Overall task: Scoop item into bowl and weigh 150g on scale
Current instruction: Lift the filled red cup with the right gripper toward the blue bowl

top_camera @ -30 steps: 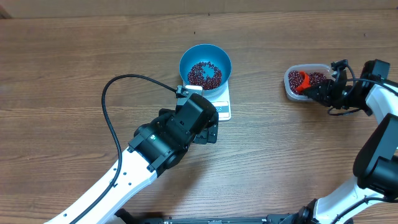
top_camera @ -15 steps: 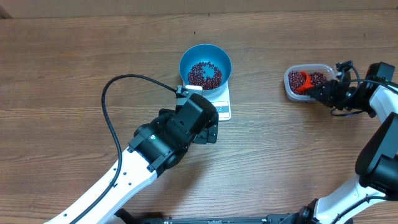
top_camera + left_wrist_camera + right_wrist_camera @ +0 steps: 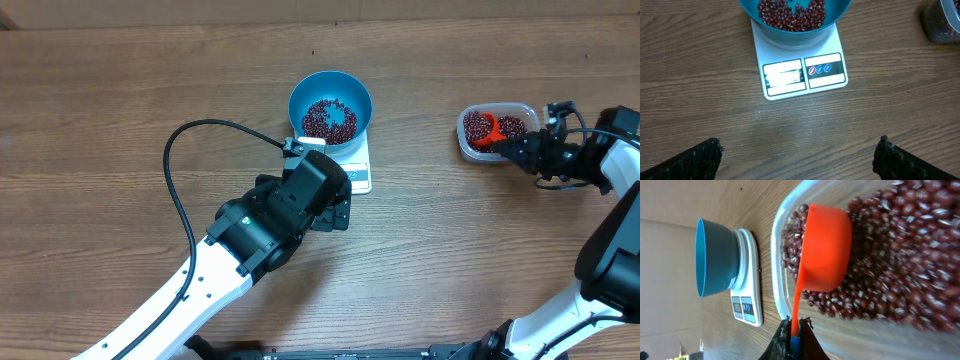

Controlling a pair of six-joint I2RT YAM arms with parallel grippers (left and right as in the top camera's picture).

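The orange scoop (image 3: 825, 247) sits down in the clear tub (image 3: 775, 265), cup resting among the beans (image 3: 900, 255), and the right gripper (image 3: 794, 336) is clenched tight on the thin end of its handle. The right wrist view gives the close-up: the scoop's rounded outside faces the camera, so what is inside the cup cannot be told from here. The handle runs straight back into the dark pinched fingers.

From overhead the scoop (image 3: 483, 130) shows as an orange patch in the left part of the tub (image 3: 462, 140). The right gripper (image 3: 515, 147) reaches in over the tub's near right edge, and the tub stands well apart from the scale, off to the right on the wooden table (image 3: 100, 100).

Over at the middle, the bowl (image 3: 362, 90) stands on the scale (image 3: 358, 168) with a layer of beans (image 3: 329, 119) across its bottom.

The left wrist view shows the scale's face. The display window (image 3: 784, 77) is washed out by glare and unreadable, with three round buttons (image 3: 819, 69) beside it. The left gripper (image 3: 799, 157) hangs just short of the scale, fingers spread wide and holding nothing. The bowl (image 3: 790, 37) overhangs the platform at the top of that frame.

A black cable (image 3: 175, 190) loops out beside the left arm
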